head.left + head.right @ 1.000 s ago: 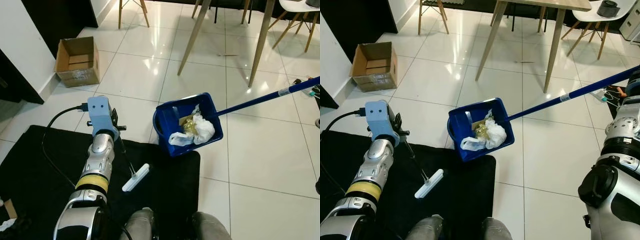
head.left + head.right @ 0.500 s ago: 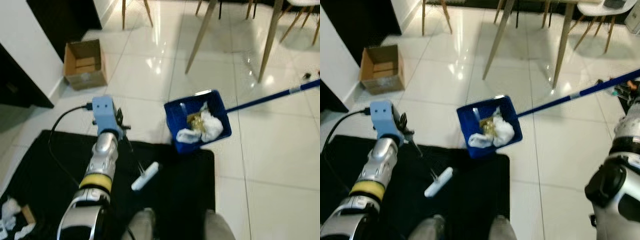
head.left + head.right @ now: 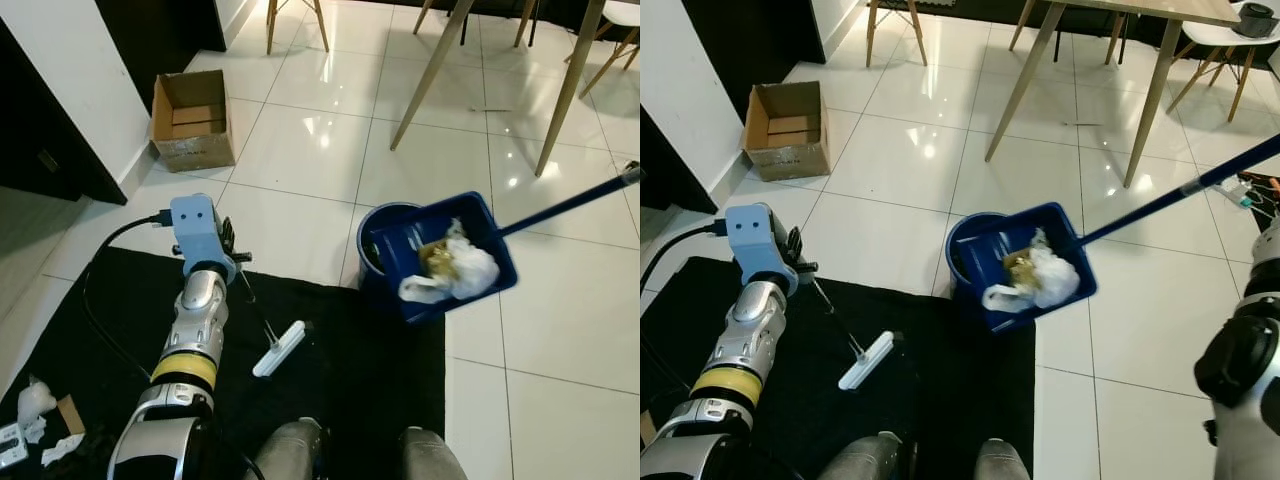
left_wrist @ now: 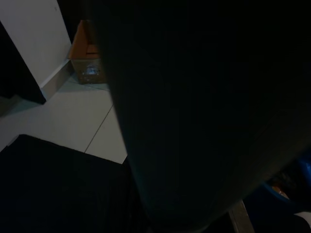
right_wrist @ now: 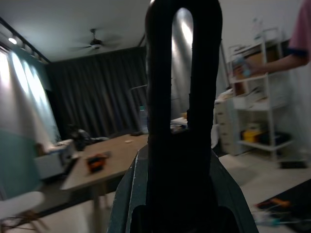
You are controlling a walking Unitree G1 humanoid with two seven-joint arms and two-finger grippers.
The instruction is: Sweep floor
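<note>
Floor [image 3: 300, 150] of glossy white tile, partly covered by a black mat [image 3: 100, 340] under the robot. Cardboard box [image 3: 193, 118] stands open beside the dark wall. Blue dustpan [image 3: 1025, 265], on a long blue handle [image 3: 1180, 193] running toward the right arm, is tilted over a blue bucket [image 3: 965, 255] at the mat's edge and holds white crumpled waste [image 3: 1040, 280]. Left gripper [image 3: 232, 262], jaws clenched on the thin handle of a white brush [image 3: 279, 349], rests its head on the mat. Right gripper [image 5: 183, 97]: jaws closed on the dustpan's handle.
</note>
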